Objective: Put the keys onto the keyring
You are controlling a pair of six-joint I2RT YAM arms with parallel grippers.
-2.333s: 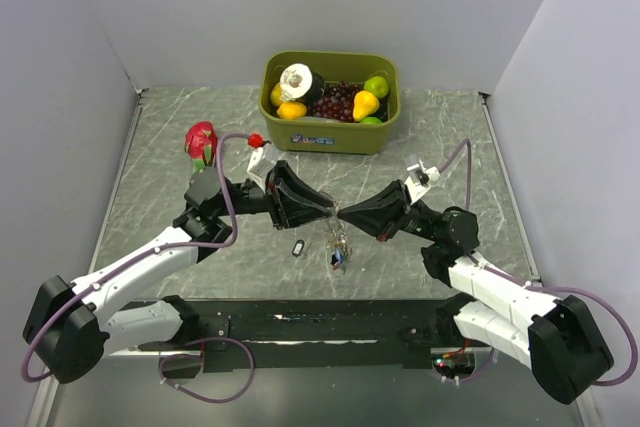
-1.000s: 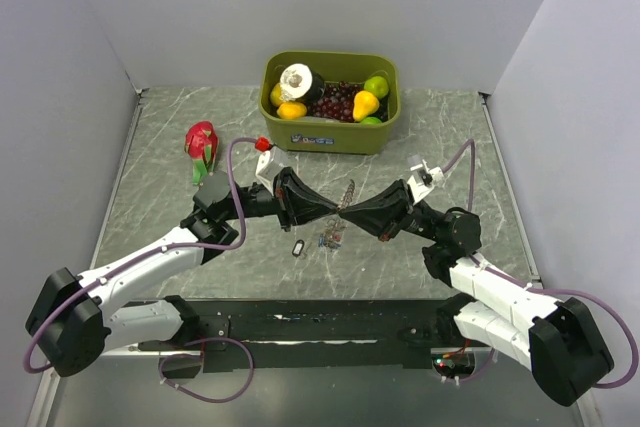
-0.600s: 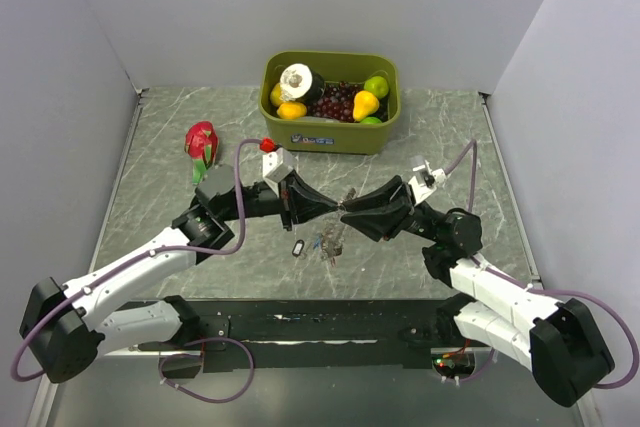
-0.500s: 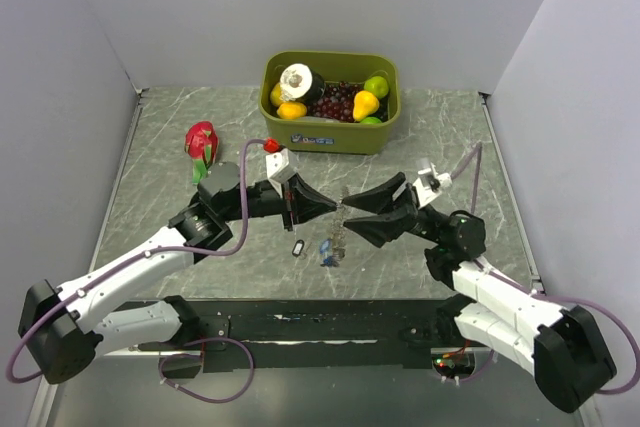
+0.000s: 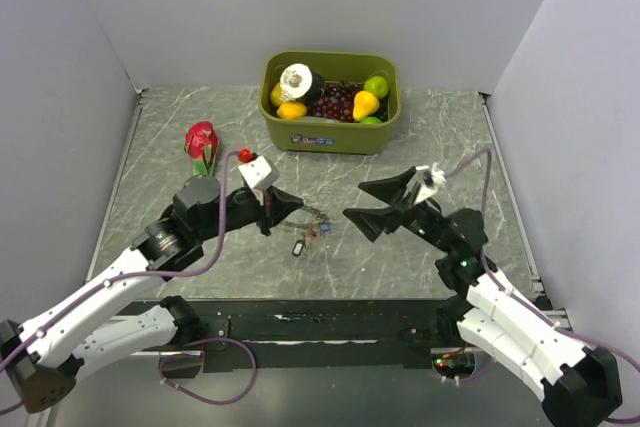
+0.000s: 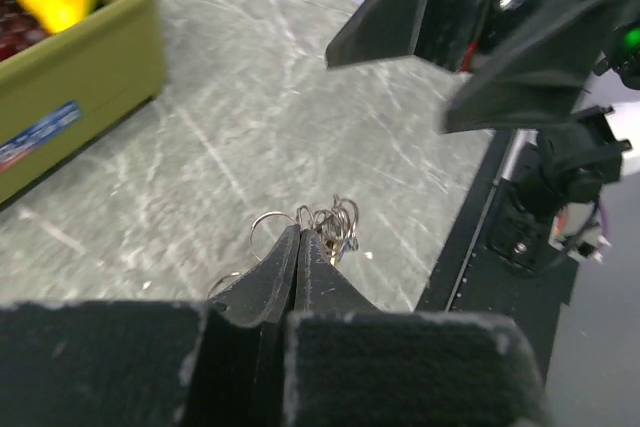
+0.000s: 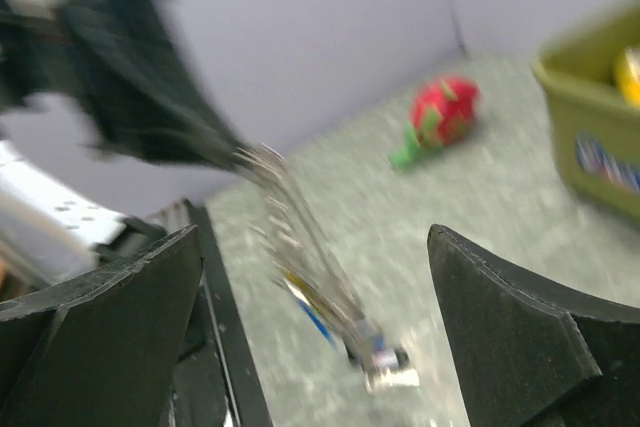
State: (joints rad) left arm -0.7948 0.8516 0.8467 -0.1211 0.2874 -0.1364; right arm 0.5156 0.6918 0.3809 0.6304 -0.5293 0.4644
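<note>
Metal keyring (image 6: 335,219) pinched in left end effector (image 6: 298,237)

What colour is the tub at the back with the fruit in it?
Olive green. The tub shows best in the top view.

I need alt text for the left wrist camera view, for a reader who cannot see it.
The left gripper, shut, pinches the keyring, a tangle of thin metal rings, over a grey marbled table. The right gripper stands open beyond it, apart; a corner of a green bin shows at upper left.
</note>
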